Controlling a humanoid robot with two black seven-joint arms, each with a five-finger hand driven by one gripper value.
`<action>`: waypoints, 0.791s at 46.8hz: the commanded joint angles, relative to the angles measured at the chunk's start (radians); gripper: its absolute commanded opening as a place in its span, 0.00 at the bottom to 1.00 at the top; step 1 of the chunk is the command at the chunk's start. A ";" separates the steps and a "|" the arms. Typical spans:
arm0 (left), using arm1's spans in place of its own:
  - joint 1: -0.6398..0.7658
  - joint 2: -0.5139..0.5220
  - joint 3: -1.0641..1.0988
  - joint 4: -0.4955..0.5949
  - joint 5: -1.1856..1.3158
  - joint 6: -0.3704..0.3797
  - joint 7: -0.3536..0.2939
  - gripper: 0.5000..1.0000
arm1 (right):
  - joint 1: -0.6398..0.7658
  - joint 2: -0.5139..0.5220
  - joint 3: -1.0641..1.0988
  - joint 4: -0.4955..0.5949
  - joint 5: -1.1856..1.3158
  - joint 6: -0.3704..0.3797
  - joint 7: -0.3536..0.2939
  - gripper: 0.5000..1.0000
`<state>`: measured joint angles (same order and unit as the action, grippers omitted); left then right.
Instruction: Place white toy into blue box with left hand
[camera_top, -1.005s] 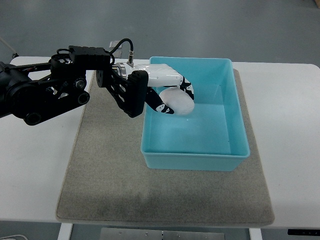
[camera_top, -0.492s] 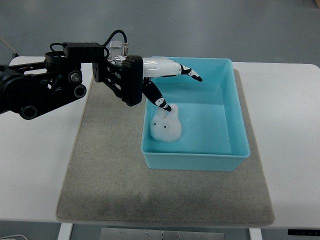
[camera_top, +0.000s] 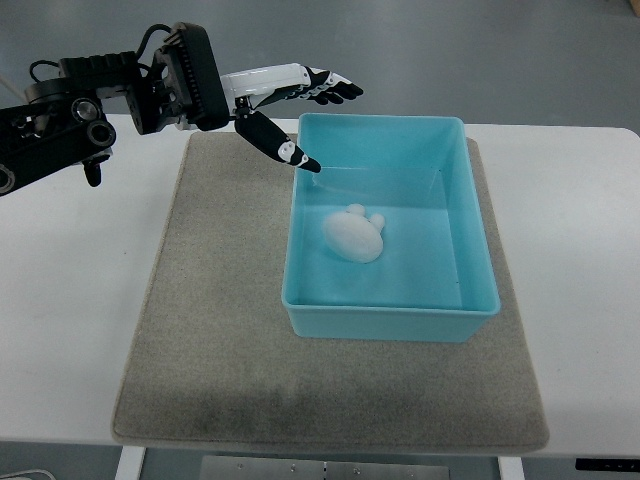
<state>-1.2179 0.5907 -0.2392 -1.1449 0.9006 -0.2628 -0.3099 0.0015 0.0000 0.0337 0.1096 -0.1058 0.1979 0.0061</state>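
A: Since the white toy (camera_top: 355, 235) lies on the floor of the blue box (camera_top: 478, 262), left of its middle, where does the left hand (camera_top: 285, 95) stand to it?

B: Up and to the left of it, over the box's far left corner, well apart from the toy. Its fingers are spread straight and hold nothing, the thumb pointing down toward the rim.

A: So the toy sits below and to the right of the palm?

B: Yes. The placing looks done; judging by that, the arm only needs to clear the grey mat (camera_top: 210, 330) and bench (camera_top: 60, 300). The right hand does not show.
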 joint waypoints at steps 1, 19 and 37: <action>-0.003 0.027 0.000 0.007 -0.092 -0.022 0.000 0.89 | 0.000 0.000 0.000 0.001 0.000 0.000 0.000 0.87; 0.008 0.074 -0.026 0.177 -0.436 -0.209 0.000 0.89 | 0.000 0.000 0.000 0.001 0.000 0.000 0.000 0.87; 0.020 0.047 -0.025 0.396 -0.650 -0.348 0.002 0.89 | 0.000 0.000 0.000 0.001 0.000 0.000 0.000 0.87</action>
<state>-1.2018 0.6411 -0.2646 -0.7838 0.2873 -0.6114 -0.3095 0.0016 0.0000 0.0337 0.1099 -0.1059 0.1979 0.0061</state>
